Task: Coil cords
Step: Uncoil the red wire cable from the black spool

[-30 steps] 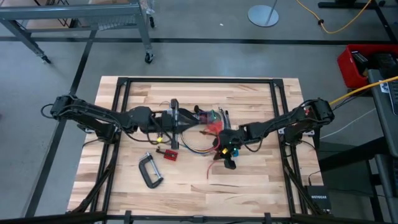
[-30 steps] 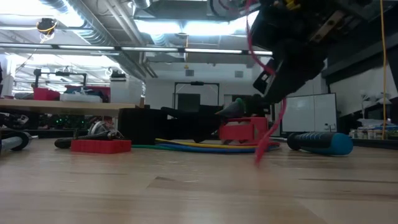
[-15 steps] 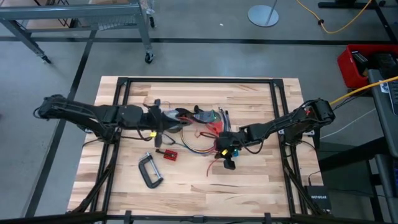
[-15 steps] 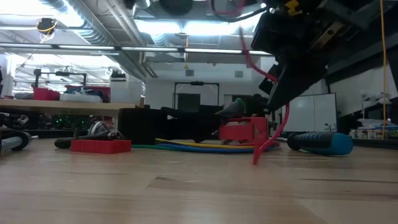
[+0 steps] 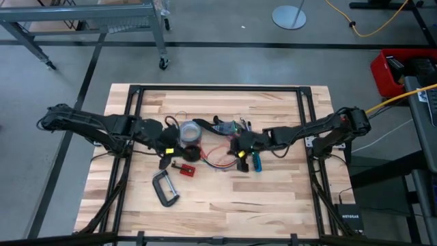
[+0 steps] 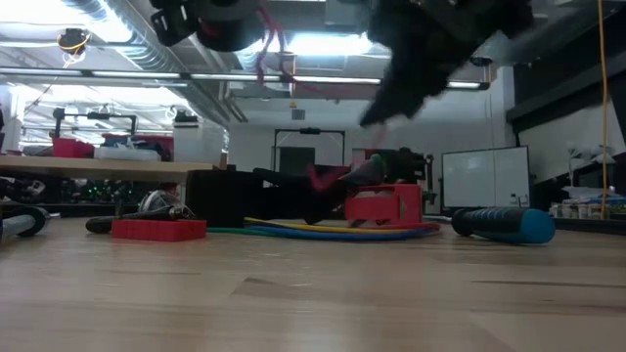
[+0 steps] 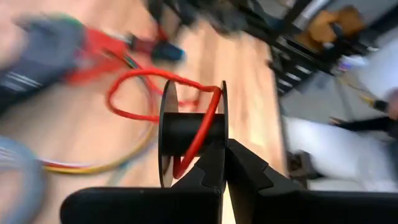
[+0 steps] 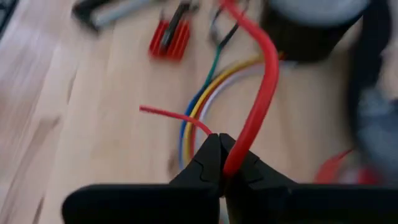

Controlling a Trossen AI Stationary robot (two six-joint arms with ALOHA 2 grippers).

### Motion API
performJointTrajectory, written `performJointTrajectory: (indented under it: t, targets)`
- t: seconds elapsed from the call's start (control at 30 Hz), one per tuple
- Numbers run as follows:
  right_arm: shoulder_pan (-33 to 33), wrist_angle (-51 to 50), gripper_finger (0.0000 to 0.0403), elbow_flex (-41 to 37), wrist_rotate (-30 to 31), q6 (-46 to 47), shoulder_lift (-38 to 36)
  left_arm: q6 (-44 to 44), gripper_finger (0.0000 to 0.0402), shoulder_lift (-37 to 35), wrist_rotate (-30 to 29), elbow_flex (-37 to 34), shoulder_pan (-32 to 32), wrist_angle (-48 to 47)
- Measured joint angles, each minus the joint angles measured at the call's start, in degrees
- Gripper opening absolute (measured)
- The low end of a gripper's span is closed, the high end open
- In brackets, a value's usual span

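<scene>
My left gripper is shut on a small black spool with a red cord looped round its core. My right gripper is shut on the same red cord farther along, just right of the spool. The cord spans the gap between them above the table. Its thin free end sticks out past the right fingers. The multicoloured cord lies in a curve on the table under both grippers, and it also shows in the high view. My left gripper pinches one flat flange of the spool at its rim between the two fingers. The spool is lifted clear of the table, its axis lying across the fingers. My right gripper pinches the red cord between its two fingertips, a short way from its free end. The fingers lie across the cord, which is lifted off the table and bends away toward the spool.
A grey tape roll lies just beyond the spool. A blue-handled screwdriver lies by the right gripper. A red finned block and a black C-clamp lie nearer the front edge. More small parts sit at the table's middle.
My left gripper has drawn back toward the table's left and near edge with the spool, uncovering the tape roll. My right gripper has carried the red cord up, left and toward the far edge, close to the spool. The cord's hanging end has lifted off the table.
</scene>
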Motion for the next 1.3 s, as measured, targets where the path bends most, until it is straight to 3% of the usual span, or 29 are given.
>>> performJointTrajectory:
  t: [0.27, 0.53, 1.0, 1.1, 1.3]
  targets:
    - [-6.18, 0.13, 0.0001, 9.29, 3.3, -7.86, -0.98, -4.07, 0.0, 7.88, 10.81, 0.0, -0.01, 3.94]
    - [-12.03, 0.03, 0.0001, 12.43, 3.1, -9.13, -0.98, 5.0, 0.0, 16.12, 21.19, 0.0, -0.03, 25.62]
    - [-10.51, -18.11, 0.0001, 12.41, -0.41, -7.41, -0.94, 32.45, 0.0, 17.2, 20.86, 0.0, 0.06, 60.75]
    - [-9.24, -21.05, 0.0002, 12.41, -0.41, -7.34, -0.94, 35.62, 0.0, 16.98, 19.26, 0.0, 0.15, 64.26]
    - [-6.73, -24.9, 0.0001, 12.41, -0.42, -7.33, -0.9, 35.68, 0.0, 15.29, 14.43, 0.0, 1.06, 62.4]
